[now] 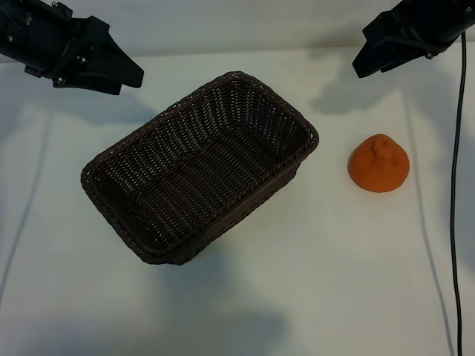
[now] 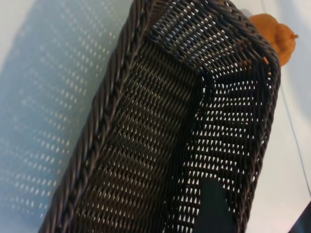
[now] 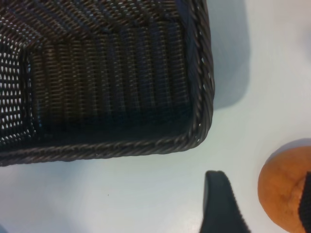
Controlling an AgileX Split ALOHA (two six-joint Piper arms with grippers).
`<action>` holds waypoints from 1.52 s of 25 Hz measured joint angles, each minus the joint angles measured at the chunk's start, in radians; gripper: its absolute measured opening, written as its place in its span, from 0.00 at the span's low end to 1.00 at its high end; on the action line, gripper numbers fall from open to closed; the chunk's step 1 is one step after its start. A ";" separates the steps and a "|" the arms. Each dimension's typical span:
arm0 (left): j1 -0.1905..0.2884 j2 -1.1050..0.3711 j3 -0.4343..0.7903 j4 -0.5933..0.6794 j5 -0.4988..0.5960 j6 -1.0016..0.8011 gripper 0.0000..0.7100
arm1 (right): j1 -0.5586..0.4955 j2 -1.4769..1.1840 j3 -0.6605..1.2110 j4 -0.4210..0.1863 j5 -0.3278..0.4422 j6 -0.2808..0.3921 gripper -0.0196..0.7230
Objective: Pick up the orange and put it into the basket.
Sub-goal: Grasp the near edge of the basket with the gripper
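— Orange (image 1: 379, 164) first: where is it sitting?

— It is resting on the white table (image 1: 312, 282), out beside the basket (image 1: 199, 167) and apart from it, knob end turned upward. Nothing is lying inside the basket; only bare wicker weave is showing on its floor.

— And the claws?

— The right gripper (image 1: 369, 58) is hanging at the far edge of the table, well apart from the orange, which is lying nearer the camera and below it in the exterior view. Its fingers are standing spread and are pinching nothing. The left gripper (image 1: 126, 74) is hovering at the opposite far corner, beyond the basket's long side, also spread and empty.

— Is any view giving something the others are missing?

— The right wrist view is showing one dark fingertip (image 3: 221, 204) with a gap of table between it and the orange (image 3: 284, 187), plus the basket's (image 3: 206, 87) braided corner close by. The left wrist view is looking along the basket (image 2: 104, 116) from its rim, light shining through the weave, with the orange (image 2: 277, 36) peeking over the far wall. Only the exterior view is showing both arms and the cable (image 1: 453, 185) trailing down the right side.
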 joint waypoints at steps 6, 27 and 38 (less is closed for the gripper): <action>0.000 0.000 0.000 0.000 -0.028 0.000 0.71 | 0.000 0.000 0.000 0.000 0.000 0.000 0.57; 0.034 -0.001 0.000 0.051 0.028 -0.164 0.71 | 0.000 0.000 0.000 0.000 0.000 0.000 0.57; 0.035 -0.081 0.000 0.198 0.030 -0.353 0.71 | 0.000 0.000 0.000 0.000 0.000 0.000 0.57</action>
